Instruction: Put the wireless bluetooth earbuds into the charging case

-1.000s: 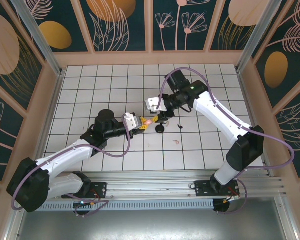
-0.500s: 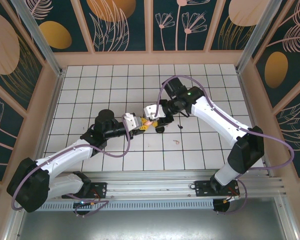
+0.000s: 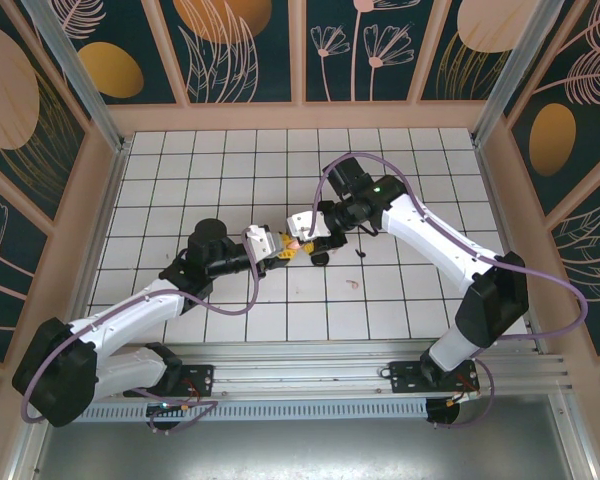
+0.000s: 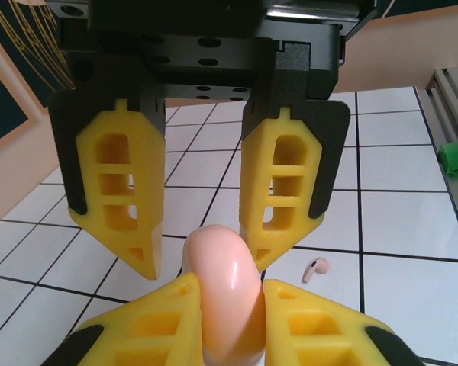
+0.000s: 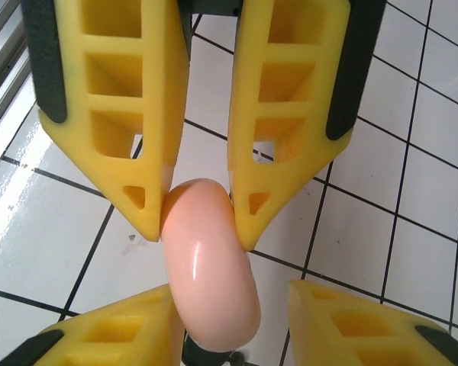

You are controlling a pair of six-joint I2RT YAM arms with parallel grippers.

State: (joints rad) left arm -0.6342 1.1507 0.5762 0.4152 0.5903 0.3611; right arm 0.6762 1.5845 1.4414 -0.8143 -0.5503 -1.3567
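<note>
Clamping the pink charging case (image 4: 223,278) in my left claw (image 4: 230,290); right claw (image 4: 204,265) straddles it, part-open; earbud (image 4: 316,269) lies at its 3 o'clock.

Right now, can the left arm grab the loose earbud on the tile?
Probably not: the left gripper is shut on the pink case, so it is occupied. The earbud itself lies uncovered on the tile beyond it.

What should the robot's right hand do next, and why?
Probably squeeze the right hand shut on the pink case. Its fingers sit either side of it, one not touching, while the left hand grips the other end. One earbud lies on the table.
</note>
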